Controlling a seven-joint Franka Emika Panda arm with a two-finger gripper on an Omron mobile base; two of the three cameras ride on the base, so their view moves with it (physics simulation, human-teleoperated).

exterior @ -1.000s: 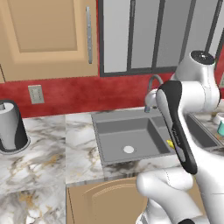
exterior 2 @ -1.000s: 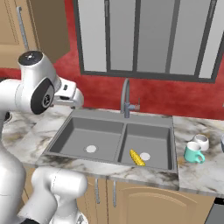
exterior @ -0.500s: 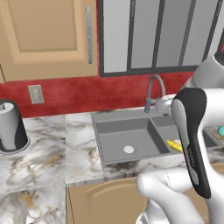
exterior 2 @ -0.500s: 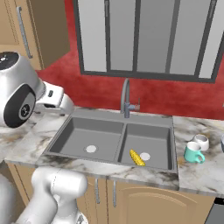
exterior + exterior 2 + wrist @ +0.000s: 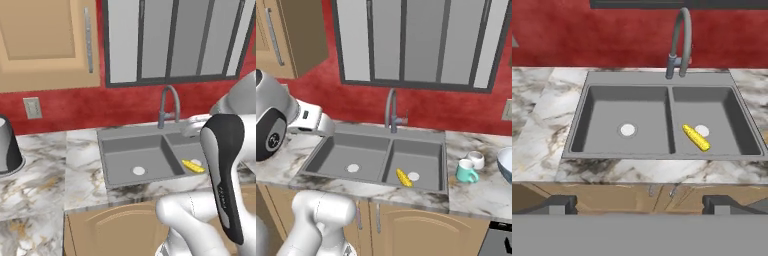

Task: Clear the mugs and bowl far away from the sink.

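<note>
Mugs (image 5: 470,167) and bowl (image 5: 505,164) sit untouched on the surface (image 5: 481,192) at sink's (image 5: 667,120) 3 o'clock. End effector (image 5: 639,205) open, empty, now backed off over the cabinet edge facing the sink. Arm has swung nearer the cameras in the last second; base shifted slightly. Corn cob (image 5: 696,138) in right basin. No grasp begun.

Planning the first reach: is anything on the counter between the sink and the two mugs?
Nothing visible: the teal mug and white mug stand on bare marble just right of the sink.
</note>
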